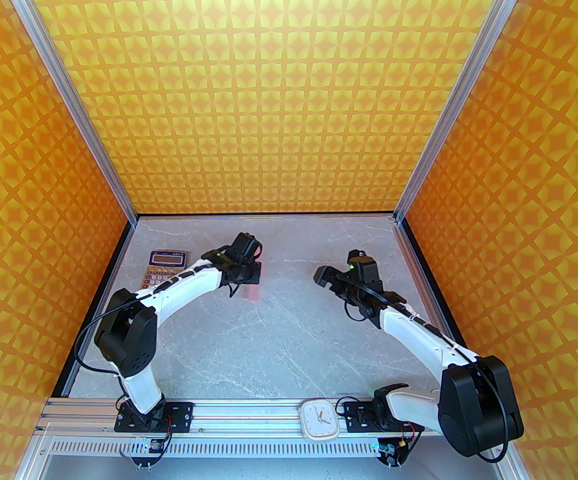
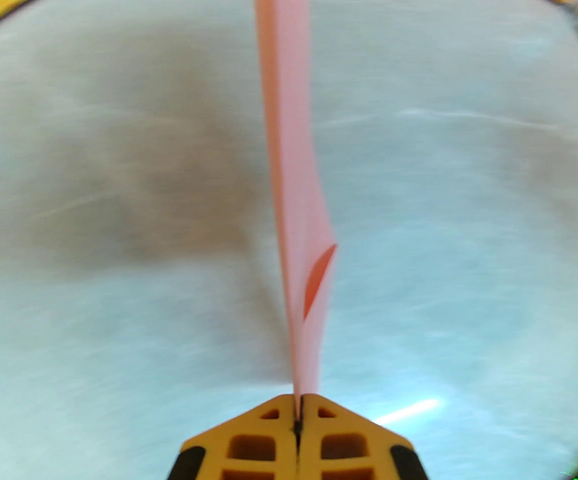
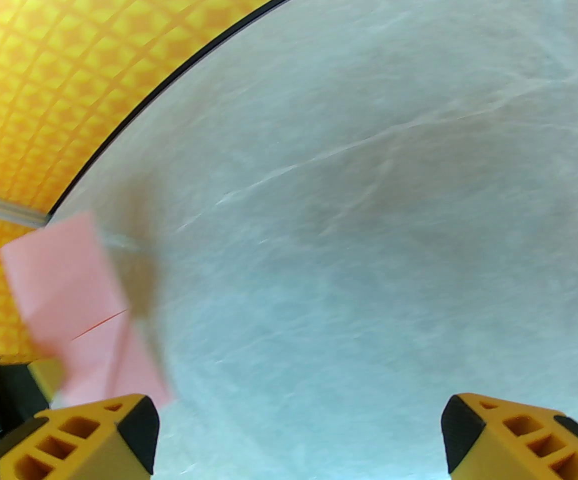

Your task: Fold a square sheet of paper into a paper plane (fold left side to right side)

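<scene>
From above, the left pincer (image 1: 250, 283) carries the folded pink paper (image 1: 253, 294) over the far-left part of the tabletop (image 1: 279, 348), near the calculator (image 1: 166, 268); the right pincer (image 1: 320, 275) is well apart from it, and a clock (image 1: 319, 420) sits at the near edge. The left wrist view shows its pincer (image 2: 299, 408) pressed together on the paper (image 2: 291, 168), which is edge-on with its layers gaping. In the right wrist view that pincer (image 3: 299, 433) is spread and empty. Folding looks well along; next it probably needs laying down and creasing, with nothing in the way

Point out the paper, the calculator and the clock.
paper (image 2: 291, 168), left wrist view, middle of the folded strip.
calculator (image 1: 164, 268), top external view, upper keys below the display.
clock (image 1: 320, 420), top external view, centre of its face.
</scene>
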### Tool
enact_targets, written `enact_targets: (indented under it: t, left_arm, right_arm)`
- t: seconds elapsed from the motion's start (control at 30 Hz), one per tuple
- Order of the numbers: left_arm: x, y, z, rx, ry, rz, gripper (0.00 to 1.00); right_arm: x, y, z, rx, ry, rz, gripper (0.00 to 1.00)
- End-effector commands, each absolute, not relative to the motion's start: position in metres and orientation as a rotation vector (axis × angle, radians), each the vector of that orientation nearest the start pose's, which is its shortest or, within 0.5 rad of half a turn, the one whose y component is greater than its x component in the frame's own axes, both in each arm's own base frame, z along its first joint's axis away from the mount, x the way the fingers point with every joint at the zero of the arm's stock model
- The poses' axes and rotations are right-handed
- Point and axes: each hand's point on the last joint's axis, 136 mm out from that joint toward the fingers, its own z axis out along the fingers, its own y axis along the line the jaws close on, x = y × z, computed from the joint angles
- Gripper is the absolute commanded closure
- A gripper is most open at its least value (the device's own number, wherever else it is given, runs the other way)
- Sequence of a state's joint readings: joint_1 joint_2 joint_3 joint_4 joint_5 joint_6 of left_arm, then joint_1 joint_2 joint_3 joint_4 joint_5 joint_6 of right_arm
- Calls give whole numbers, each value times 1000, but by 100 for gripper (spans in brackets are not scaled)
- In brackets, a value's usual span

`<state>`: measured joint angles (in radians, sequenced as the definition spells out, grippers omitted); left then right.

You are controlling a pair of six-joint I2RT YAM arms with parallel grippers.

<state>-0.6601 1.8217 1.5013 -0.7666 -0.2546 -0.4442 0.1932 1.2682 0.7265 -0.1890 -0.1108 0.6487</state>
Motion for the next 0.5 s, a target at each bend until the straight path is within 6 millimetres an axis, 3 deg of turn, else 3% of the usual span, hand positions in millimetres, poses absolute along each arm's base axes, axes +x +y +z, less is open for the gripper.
enact_targets:
  t: [0.0, 0.13, 0.47]
  left_arm:
    - [363, -200, 140, 261, 2617, 485, 100]
    - [366, -206, 133, 265, 2597, 723, 100]
    - [368, -271, 88, 363, 2649, 829, 100]
  right_arm:
    - [361, 77, 135, 459, 2293, 506, 1]
    - [367, 71, 131, 458, 2298, 517, 1]
    - [363, 71, 124, 462, 2312, 536, 2]
